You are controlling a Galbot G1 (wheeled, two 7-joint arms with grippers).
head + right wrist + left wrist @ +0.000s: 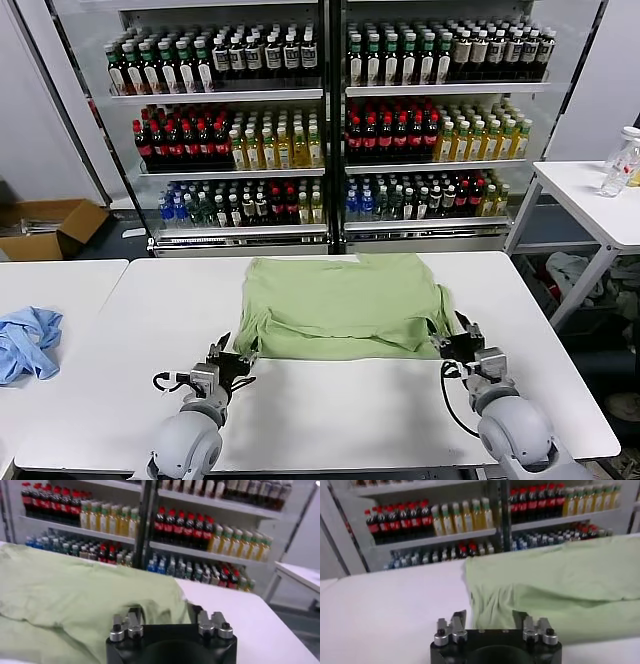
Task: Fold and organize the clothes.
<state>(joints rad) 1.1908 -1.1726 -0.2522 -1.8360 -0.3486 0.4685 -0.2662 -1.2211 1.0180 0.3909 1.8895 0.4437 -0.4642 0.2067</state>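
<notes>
The light green shirt (340, 305) lies spread on the white table (340, 410), its near hem toward me; neither buttons nor print show. My left gripper (232, 355) is at the shirt's near left corner. In the left wrist view, that gripper (489, 617) is open, with bunched shirt fabric (560, 585) between its spread fingers. My right gripper (455, 340) is at the near right corner. In the right wrist view, that gripper (165, 612) is open too, with the shirt's edge (75, 595) between its fingers.
A light blue cloth (25, 340) lies on the adjoining table at the left. Glass-fronted shelves of bottles (330, 120) stand behind. A cardboard box (50, 225) sits on the floor at far left. A small white side table (590, 200) with bottles (620, 160) stands at right.
</notes>
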